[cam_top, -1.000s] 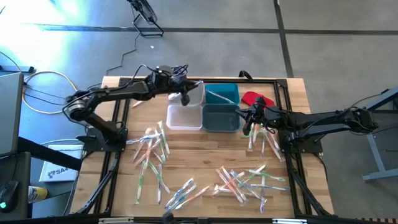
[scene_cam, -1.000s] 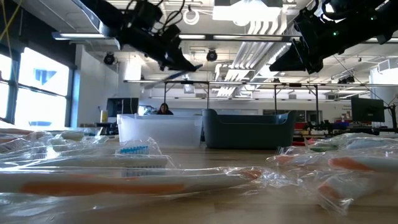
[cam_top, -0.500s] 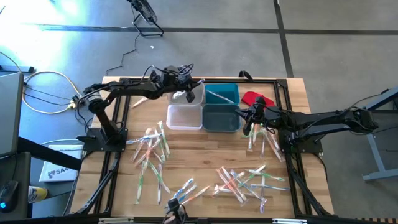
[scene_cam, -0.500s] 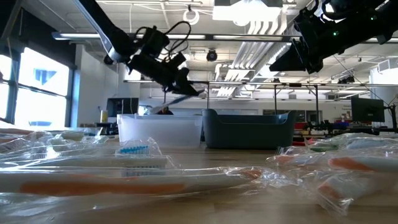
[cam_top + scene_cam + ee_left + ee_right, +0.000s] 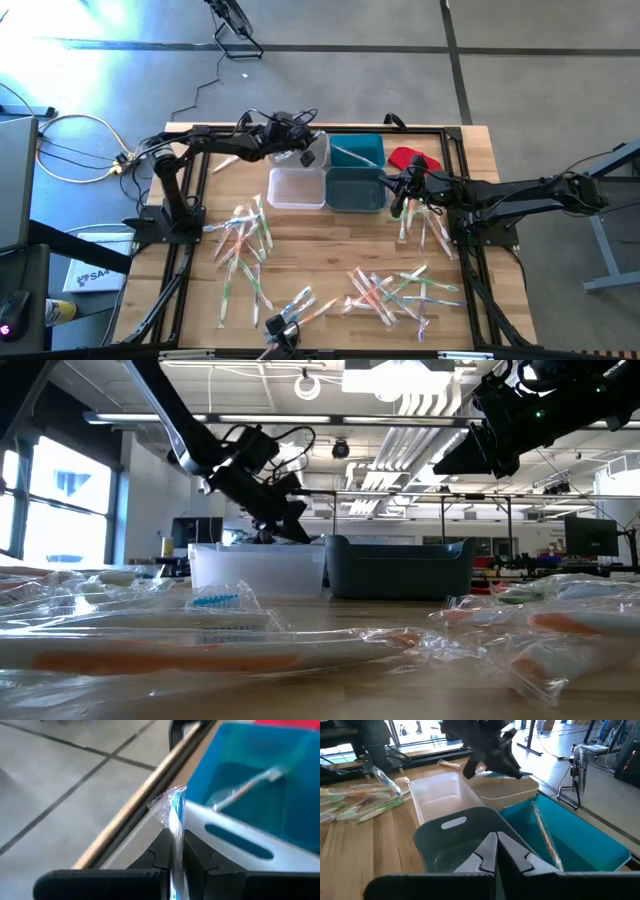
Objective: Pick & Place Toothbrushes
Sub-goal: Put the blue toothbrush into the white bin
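Wrapped toothbrushes lie in loose piles on the wood table: one at the left [image 5: 243, 243], one at the near right [image 5: 393, 290], a few by the right arm [image 5: 422, 226]. One lies in the bright blue bin [image 5: 357, 152], and shows as the toothbrush [image 5: 245, 785] in the left wrist view. My left gripper [image 5: 303, 150] hangs over the whitish far-left bin [image 5: 312, 150], shut on a blue-accented wrapped toothbrush [image 5: 174, 812]. My right gripper [image 5: 398, 200] hovers shut and empty beside the dark teal bin [image 5: 356, 190]. My left gripper pinches the wrapped toothbrush between its two fingers [image 5: 161, 851]. The crinkled wrapper end with the blue accent [image 5: 172, 807] sticks out past the fingertips, and the brush lies across the fingers. They slant down from the table's left. The brush is lifted clear above the whitish bin's rim [image 5: 235, 840].
Four bins stand in a two-by-two block at the table's far middle; the clear near-left bin [image 5: 296, 187] is nearest the left pile. A red cloth piece [image 5: 412, 158] lies right of the blue bin. A black frame rail [image 5: 135, 805] edges the table's far side.
My left gripper has come down toward the whitish far-left bin and tipped its fingers lower, keeping the toothbrush in its hold. Its arm's elbow has drawn in toward the table's left. My right arm has kept still.
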Robot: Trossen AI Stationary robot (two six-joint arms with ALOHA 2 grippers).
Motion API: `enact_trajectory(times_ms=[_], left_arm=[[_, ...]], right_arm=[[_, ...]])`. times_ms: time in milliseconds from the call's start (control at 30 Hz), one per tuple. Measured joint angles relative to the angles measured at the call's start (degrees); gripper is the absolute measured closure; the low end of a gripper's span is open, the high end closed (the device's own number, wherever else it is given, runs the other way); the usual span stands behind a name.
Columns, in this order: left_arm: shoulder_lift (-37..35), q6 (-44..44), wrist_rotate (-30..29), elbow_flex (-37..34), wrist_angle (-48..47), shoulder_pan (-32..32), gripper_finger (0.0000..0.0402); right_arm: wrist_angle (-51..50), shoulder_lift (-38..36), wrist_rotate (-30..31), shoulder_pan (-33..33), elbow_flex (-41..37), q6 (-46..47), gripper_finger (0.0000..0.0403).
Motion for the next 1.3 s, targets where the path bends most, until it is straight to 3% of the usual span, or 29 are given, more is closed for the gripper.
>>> enact_trajectory(times_ms=[333,700,833,1033,1300], left_arm=[[2.27,-1.08,-0.1,-0.01,-0.1,-0.02,0.0381],[2.27,-2.48,-2.58,-0.01,0.79,-0.02,0.0268],[2.04,-3.07,-2.58,-0.01,0.81,-0.02,0.0248],[0.04,-5.3,-2.53,-0.01,0.71,-0.02,0.0261],[-2.76,-5.31,0.29,-0.01,-1.98,-0.02,0.0311]], right_arm=[[0.0,0.0,0.02,0.0,0.0,0.0,0.0401],[0.0,0.0,0.02,0.0,0.0,0.0,0.0401],[0.0,0.0,0.01,0.0,0.0,0.0,0.04],[0.0,0.0,0.02,0.0,0.0,0.0,0.04],[0.0,0.0,0.0,0.0,0.0,0.0,0.04]])
